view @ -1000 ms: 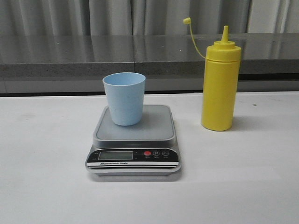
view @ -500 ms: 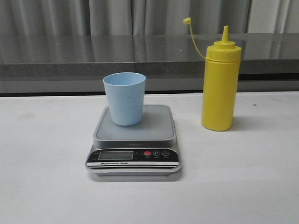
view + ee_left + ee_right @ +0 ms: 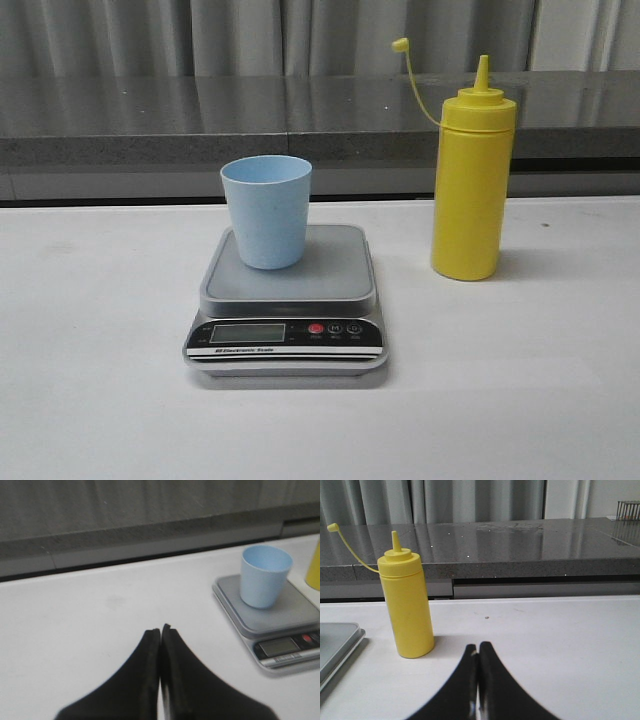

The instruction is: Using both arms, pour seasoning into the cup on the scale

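The light blue cup [image 3: 266,211] stands upright on the silver-grey scale [image 3: 288,300] in the middle of the white table. The yellow seasoning bottle [image 3: 471,182] stands upright to the right of the scale, its cap [image 3: 400,44] hanging off on its tether. Neither arm shows in the front view. My left gripper [image 3: 160,628] is shut and empty over bare table, well apart from the cup [image 3: 265,575] and scale [image 3: 272,611]. My right gripper [image 3: 478,646] is shut and empty, a short way in front of the bottle [image 3: 408,604] and to one side.
A dark grey counter ledge [image 3: 200,120] runs along the far edge of the table, with curtains behind it. The white tabletop [image 3: 90,330] stretches to both sides of the scale and in front of it.
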You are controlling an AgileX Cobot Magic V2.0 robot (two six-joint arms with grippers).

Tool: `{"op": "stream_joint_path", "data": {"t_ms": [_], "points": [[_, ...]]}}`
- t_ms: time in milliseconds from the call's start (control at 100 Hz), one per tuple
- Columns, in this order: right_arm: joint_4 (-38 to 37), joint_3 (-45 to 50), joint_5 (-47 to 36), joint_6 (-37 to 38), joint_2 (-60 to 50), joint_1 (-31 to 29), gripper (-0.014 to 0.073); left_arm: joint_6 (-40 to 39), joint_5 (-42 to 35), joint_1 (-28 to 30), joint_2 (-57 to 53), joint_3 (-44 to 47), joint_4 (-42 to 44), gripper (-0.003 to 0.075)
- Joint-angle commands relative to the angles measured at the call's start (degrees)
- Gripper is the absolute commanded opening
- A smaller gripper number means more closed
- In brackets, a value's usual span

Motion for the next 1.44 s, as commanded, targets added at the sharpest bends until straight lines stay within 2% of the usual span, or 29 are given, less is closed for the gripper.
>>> {"op": "stream_joint_path", "data": {"t_ms": [0, 100, 240, 510, 560, 1430], "points": [[-0.69, -1.05, -4.8, -0.44, -1.28, -0.45, -0.0068, -4.01, -13.73, 1.08, -0.47, 1.98, 4.37, -0.002], [-0.69, -1.05, -4.8, -0.44, -1.28, -0.45, -0.0068, -4.59, -21.28, 2.81, -2.43, 6.76, 6.38, -0.002], [-0.69, -1.05, -4.8, -0.44, -1.28, -0.45, -0.0068, -7.7, -21.67, 4.65, -5.5, 11.71, 6.38, -0.002], [-0.69, -1.05, -4.74, -0.44, -1.28, -0.45, -0.0068, -7.03, -28.01, 8.18, -15.64, 22.94, 6.16, -0.002], [-0.69, -1.05, -4.74, -0.44, -1.23, -0.45, -0.0068, -6.88, -24.95, 8.27, -15.58, 22.64, 5.75, -0.002], [-0.69, -1.05, -4.48, -0.44, -1.22, -0.45, -0.0068, -4.95, -25.81, 8.31, -15.63, 22.81, 5.36, -0.002]]}}
